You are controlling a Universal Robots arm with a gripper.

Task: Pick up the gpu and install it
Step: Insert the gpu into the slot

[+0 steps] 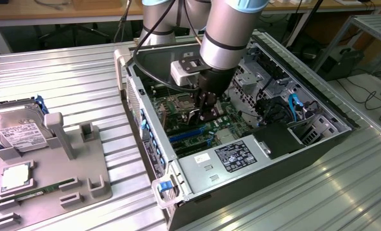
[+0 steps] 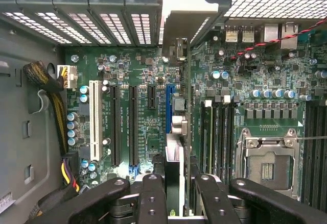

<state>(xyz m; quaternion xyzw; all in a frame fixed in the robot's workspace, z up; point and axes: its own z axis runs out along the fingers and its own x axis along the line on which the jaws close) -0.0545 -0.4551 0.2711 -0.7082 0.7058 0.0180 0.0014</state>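
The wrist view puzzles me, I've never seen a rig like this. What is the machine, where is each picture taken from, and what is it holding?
The machine is a single robot arm reaching down into an open computer case that lies on a ribbed metal table. One picture comes from a camera standing off the arm; the other from a camera on the arm's wrist, looking down past its tool at the green motherboard.

The tool's black fingers are closed on the gpu, a thin card seen edge-on, standing upright over the blue slot. Whether it is fully seated I cannot tell.

On the exterior view's left sits a grey holder tray with a hard drive and a green memory stick.
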